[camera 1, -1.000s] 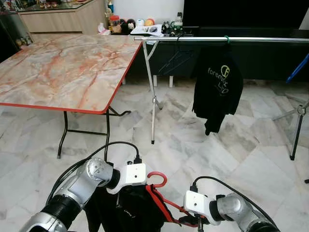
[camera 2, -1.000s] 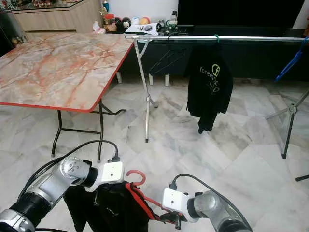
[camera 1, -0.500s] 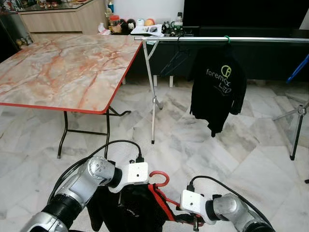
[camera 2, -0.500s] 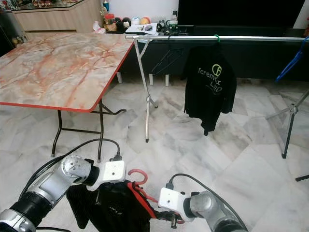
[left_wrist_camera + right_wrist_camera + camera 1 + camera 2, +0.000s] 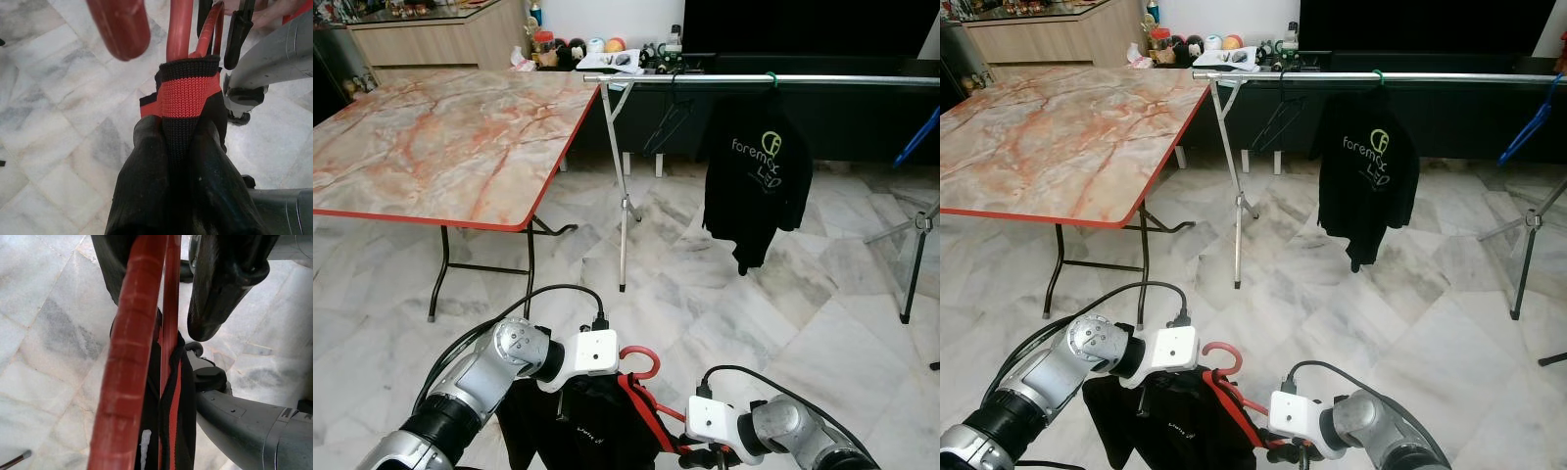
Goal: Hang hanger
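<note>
A red hanger (image 5: 641,364) carrying a black garment (image 5: 582,431) with red trim hangs low in front of me, its hook up. My left gripper (image 5: 595,387) is shut on the garment's knit collar (image 5: 185,93) at the hanger's neck, just under the hook (image 5: 120,24). My right gripper (image 5: 707,456) is at the bottom edge of the eye views, shut on the hanger's sloping arm (image 5: 129,352), which runs between its fingers (image 5: 225,279). The silver clothes rail (image 5: 754,79) stands farther ahead, above both grippers.
A black printed shirt (image 5: 759,176) and an empty black hanger (image 5: 668,122) hang on the rail; a blue hanger (image 5: 915,142) is at far right. The rail's stand legs (image 5: 624,215) and a marble folding table (image 5: 440,137) stand on the left. Marble floor lies between.
My right gripper has dropped a little lower with the hanger's arm. The black shirt on the rail has swung slightly. The left gripper holds the same place.
</note>
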Motion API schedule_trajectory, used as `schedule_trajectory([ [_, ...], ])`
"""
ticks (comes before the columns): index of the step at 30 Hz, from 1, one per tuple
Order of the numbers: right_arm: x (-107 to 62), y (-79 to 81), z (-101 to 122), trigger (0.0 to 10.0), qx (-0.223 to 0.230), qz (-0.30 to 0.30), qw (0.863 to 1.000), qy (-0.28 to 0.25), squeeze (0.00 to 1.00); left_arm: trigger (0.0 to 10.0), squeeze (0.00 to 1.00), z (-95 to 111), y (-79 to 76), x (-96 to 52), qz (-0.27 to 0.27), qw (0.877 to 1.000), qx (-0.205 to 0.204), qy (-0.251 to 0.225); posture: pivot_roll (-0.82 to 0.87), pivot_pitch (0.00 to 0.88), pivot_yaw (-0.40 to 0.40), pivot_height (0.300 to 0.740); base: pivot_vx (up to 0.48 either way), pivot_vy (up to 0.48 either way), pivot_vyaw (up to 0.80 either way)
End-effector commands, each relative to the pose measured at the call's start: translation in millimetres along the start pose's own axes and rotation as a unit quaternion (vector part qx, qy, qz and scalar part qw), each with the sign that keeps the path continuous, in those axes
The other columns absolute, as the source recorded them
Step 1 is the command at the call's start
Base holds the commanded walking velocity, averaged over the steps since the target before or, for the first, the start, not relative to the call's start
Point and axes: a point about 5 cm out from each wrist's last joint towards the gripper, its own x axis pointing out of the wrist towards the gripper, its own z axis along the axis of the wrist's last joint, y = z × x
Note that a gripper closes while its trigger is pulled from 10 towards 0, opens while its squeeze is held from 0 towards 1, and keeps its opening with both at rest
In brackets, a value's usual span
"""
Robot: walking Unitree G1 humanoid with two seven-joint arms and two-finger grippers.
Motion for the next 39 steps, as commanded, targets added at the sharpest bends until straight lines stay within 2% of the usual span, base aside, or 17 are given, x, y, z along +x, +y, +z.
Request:
schedule_trajectory([
  [1, 2.8, 7.5, -8, 10.0, 0.01, 0.019, 1.0, 0.018, 0.0, 10.0, 0.0, 1, 3.6, -7.4, 0.014, 1.0, 0.011, 0.003, 0.12, 0.085, 0.089, 0.74, 0.0, 0.0, 0.0],
  [6, 6.1, 12.0, -11, 10.0, 0.015, 0.027, 0.999, 0.026, 0.0, 10.0, 0.0, 1, 4.0, -8.1, 0.015, 1.0, 0.012, 0.004, 0.12, 0.084, 0.09, 0.74, 0.0, 0.0, 0.0],
  [7, 7.0, 13.0, -12, 8.9, 0.016, 0.026, 0.999, 0.029, 0.0, 10.0, 0.0, 1, 4.1, -8.2, 0.015, 1.0, 0.012, 0.004, 0.12, 0.084, 0.09, 0.74, 0.0, 0.0, 0.0],
  [8, 7.8, 13.9, -13, 7.6, 0.018, 0.026, 0.999, 0.032, 0.0, 10.0, 0.0, 1, 4.3, -8.4, 0.016, 1.0, 0.012, 0.005, 0.12, 0.084, 0.09, 0.74, 0.0, 0.0, 0.0],
  [9, 8.8, 15.4, -15, 2.2, 0.018, 0.026, 0.999, 0.039, 0.0, 10.0, 0.0, 1, 4.8, -8.9, 0.017, 1.0, 0.012, 0.005, 0.12, 0.082, 0.092, 0.74, 0.0, 0.0, 0.0],
  [10, 9.6, 16.6, -15, 0.0, 0.019, 0.029, 0.999, 0.037, 0.0, 10.0, 0.0, 1, 5.6, -9.7, 0.018, 1.0, 0.013, 0.005, 0.12, 0.082, 0.092, 0.74, 0.0, 0.0, 0.0],
  [39, 16.5, 16.6, -8, 0.0, 0.025, 0.002, 1.0, 0.012, 0.0, 10.0, 0.0, 9, 13.8, -15.2, 0.025, 0.999, 0.019, -0.008, 0.13, 0.078, 0.101, 0.74, 0.0, 0.0, 0.0],
])
